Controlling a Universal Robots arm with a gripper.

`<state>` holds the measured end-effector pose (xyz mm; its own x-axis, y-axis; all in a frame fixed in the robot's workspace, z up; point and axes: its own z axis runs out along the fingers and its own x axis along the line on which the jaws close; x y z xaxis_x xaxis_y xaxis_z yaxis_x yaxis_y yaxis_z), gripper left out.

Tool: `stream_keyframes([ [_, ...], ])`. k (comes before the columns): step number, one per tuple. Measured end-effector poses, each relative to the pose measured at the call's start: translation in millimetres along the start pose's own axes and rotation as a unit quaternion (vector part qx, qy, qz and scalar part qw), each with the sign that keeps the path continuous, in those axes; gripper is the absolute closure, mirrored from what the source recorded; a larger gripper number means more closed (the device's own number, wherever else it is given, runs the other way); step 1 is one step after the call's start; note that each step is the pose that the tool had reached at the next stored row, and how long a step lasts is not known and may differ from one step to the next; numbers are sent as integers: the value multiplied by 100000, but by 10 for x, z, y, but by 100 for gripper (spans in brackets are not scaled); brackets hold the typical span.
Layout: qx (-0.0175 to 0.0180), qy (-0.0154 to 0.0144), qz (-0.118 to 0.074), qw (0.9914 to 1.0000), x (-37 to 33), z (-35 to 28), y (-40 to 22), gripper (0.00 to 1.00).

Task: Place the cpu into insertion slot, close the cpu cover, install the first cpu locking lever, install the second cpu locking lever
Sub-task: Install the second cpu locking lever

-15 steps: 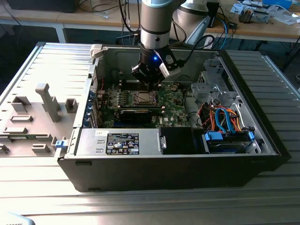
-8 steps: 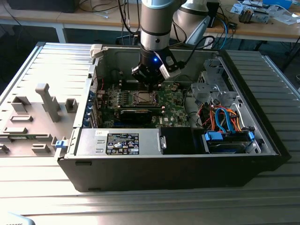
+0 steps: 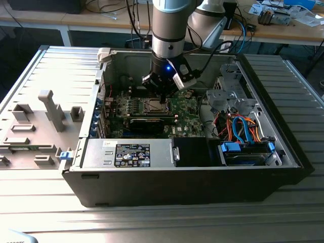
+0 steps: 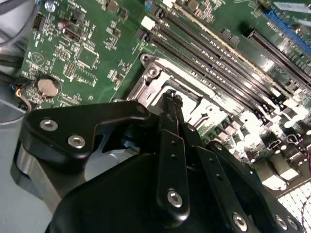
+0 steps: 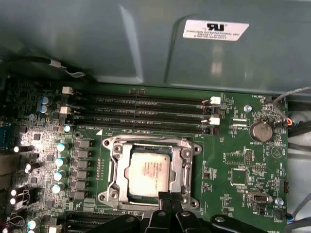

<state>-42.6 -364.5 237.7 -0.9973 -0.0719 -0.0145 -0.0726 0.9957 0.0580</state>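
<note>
In the exterior view the arm reaches down into the open computer case (image 3: 283,152), and its gripper (image 3: 163,97) sits at the centre of the frame, right over the socket on the green board (image 3: 185,109). In the first wrist view the chip (image 5: 148,174) lies in the middle of the frame, seated inside the socket (image 5: 114,195), and the metal cover frame (image 5: 186,162) lies flat around it, its window showing the pale chip top. The gripper's fingers (image 5: 168,200) come up from the bottom edge, drawn together with nothing between them, their tips at the lower edge of the cover. In the second wrist view the same narrow tips (image 4: 171,98) hover at the socket's near edge, close to the row of long black slots (image 4: 218,63). The risk, as I judge it, lies in that closeness: a slightly off-line push could scrape the cover, slip off a thin lever, or knock the small parts beside the socket.
</note>
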Motion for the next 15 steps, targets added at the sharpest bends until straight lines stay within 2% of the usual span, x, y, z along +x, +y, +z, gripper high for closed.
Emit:
stream_keyframes([
  [7, 0, -2, 26, 100000, 1, -2, -49, 89],
  [15, 10, 6, 23, 100000, 1, 3, -58, 89],
])
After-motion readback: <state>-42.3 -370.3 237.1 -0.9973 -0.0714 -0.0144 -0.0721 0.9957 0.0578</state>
